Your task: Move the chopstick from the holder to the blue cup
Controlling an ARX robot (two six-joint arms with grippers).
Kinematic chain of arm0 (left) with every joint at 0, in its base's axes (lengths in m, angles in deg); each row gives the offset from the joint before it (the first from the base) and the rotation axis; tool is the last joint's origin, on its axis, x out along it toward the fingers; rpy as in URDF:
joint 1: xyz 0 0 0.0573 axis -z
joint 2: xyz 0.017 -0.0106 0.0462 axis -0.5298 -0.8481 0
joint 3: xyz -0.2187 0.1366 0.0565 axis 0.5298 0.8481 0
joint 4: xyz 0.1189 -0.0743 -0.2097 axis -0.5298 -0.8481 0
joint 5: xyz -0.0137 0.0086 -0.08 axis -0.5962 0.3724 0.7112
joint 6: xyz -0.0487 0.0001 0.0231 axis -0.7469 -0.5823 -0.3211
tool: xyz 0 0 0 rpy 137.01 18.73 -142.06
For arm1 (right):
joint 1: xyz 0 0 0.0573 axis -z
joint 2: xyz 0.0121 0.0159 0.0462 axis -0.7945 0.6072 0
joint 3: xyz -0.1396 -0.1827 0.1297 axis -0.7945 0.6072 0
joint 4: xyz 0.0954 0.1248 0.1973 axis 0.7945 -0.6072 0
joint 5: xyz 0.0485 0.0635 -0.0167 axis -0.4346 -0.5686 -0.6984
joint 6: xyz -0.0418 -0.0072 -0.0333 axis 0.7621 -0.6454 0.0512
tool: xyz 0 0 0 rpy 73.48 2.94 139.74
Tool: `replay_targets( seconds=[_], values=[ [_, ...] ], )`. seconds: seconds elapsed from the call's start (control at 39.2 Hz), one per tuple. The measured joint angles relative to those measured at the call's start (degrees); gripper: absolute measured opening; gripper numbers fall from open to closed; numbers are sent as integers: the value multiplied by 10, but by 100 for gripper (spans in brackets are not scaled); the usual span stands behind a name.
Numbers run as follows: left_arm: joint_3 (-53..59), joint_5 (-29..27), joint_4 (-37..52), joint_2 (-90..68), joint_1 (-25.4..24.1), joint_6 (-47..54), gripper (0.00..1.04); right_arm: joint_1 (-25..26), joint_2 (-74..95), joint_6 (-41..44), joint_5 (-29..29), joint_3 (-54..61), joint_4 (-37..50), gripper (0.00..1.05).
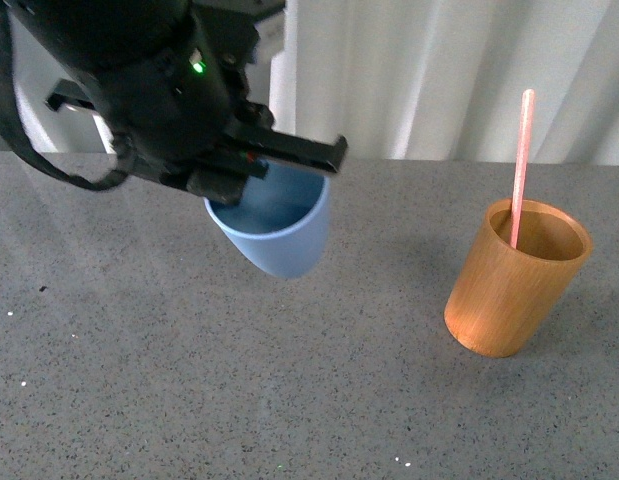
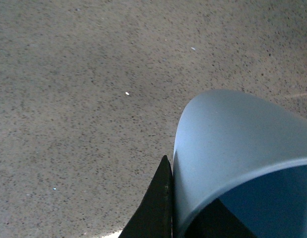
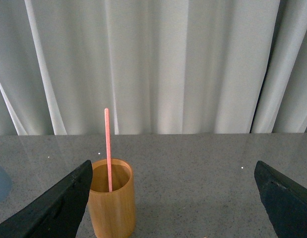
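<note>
My left gripper (image 1: pixel 264 165) is shut on the rim of the blue cup (image 1: pixel 279 228) and holds it tilted above the grey table. In the left wrist view the cup (image 2: pixel 227 144) fills the lower right, with one finger (image 2: pixel 155 208) against its wall. The pink chopstick (image 1: pixel 522 165) stands upright in the orange-brown wooden holder (image 1: pixel 514 285) at the right. In the right wrist view the holder (image 3: pixel 112 206) and chopstick (image 3: pixel 108 148) stand just inside the left fingertip. My right gripper (image 3: pixel 175 198) is open and empty, facing the holder from a distance.
The grey speckled table (image 1: pixel 189 380) runs across the front view. A white curtain (image 3: pixel 158 64) hangs behind its far edge. The left arm's black body and cable (image 1: pixel 119 80) fill the upper left of the front view.
</note>
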Motion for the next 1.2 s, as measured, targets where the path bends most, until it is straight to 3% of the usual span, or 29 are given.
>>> replay_targets(
  seconds=[0.23, 1.1, 1.2],
  values=[
    [2, -16, 20, -44, 31, -12, 3, 0, 0, 0, 0, 0, 0, 95],
    [1, -30, 35, -118, 43, -14, 4, 0, 0, 0, 0, 0, 0, 95],
    [1, -23, 40, -128, 42, -31, 23, 0, 0, 0, 0, 0, 0, 95]
  ],
)
